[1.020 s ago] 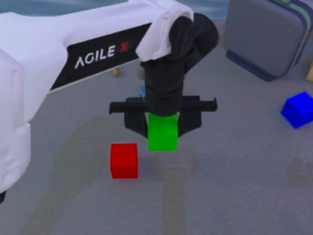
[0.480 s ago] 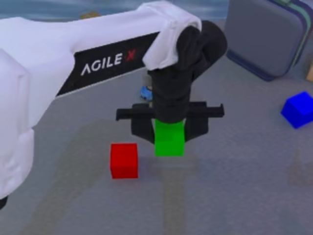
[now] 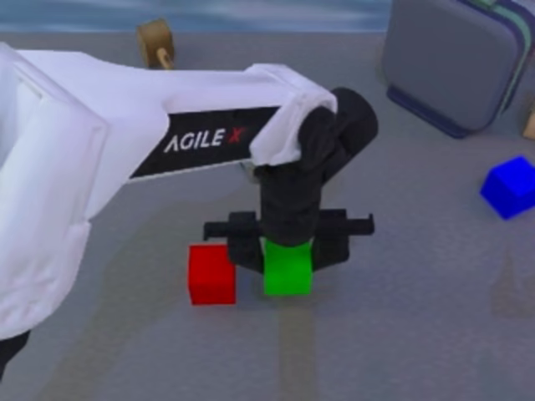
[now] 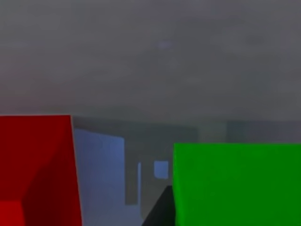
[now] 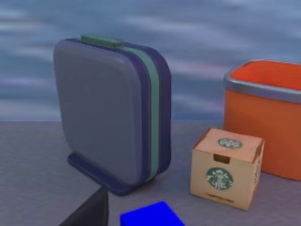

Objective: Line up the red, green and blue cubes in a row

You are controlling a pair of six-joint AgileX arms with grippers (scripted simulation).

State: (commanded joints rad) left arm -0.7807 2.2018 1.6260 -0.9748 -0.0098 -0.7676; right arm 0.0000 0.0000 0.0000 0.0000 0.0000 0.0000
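Three cubes are sitting on the tabletop: the left pincer is grasping the green cube squarely beside the red cube; the blue cube is lying at the right edge.

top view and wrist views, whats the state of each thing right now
green cube: held in the left tool, low beside the red cube, a small gap between them
red cube: resting on the table, free
blue cube: on the table far right, untouched
case: upright, shut
carton: upright, closed
orange bin: upright, open top
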